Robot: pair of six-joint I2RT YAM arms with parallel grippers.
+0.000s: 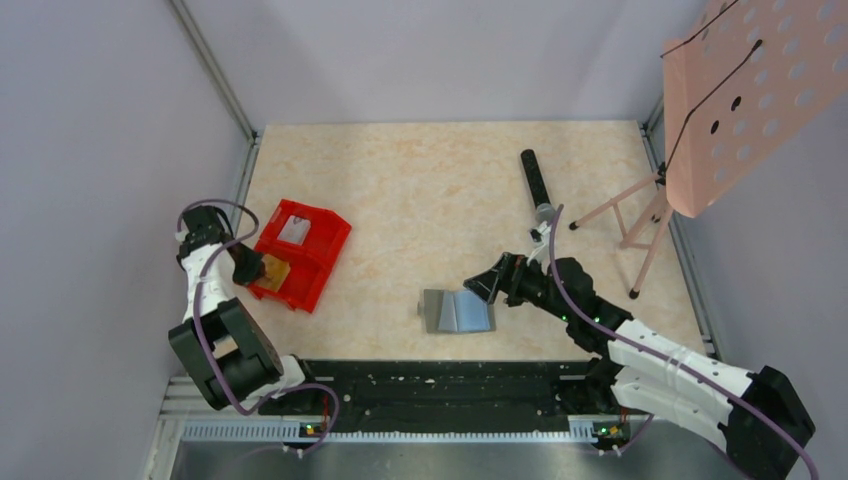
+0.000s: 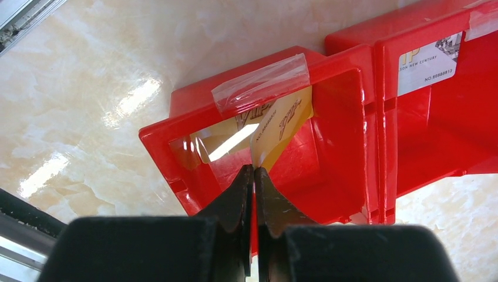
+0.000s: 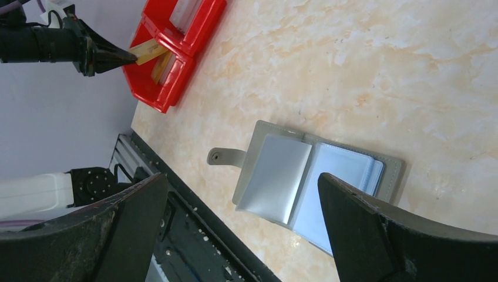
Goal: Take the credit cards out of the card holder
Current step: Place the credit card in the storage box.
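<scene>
The grey card holder lies open on the table near the front edge, pale blue-grey panels up and strap to the left; it also shows in the right wrist view. My right gripper hovers open and empty just above it, jaws wide apart. My left gripper is shut on a gold credit card and holds it in the near compartment of the red bin. A white card lies in the bin's far compartment.
A black microphone lies at the back right of the table. A pink music stand stands at the far right, its legs on the table. A black rail runs along the near edge. Grey walls close in the left and back.
</scene>
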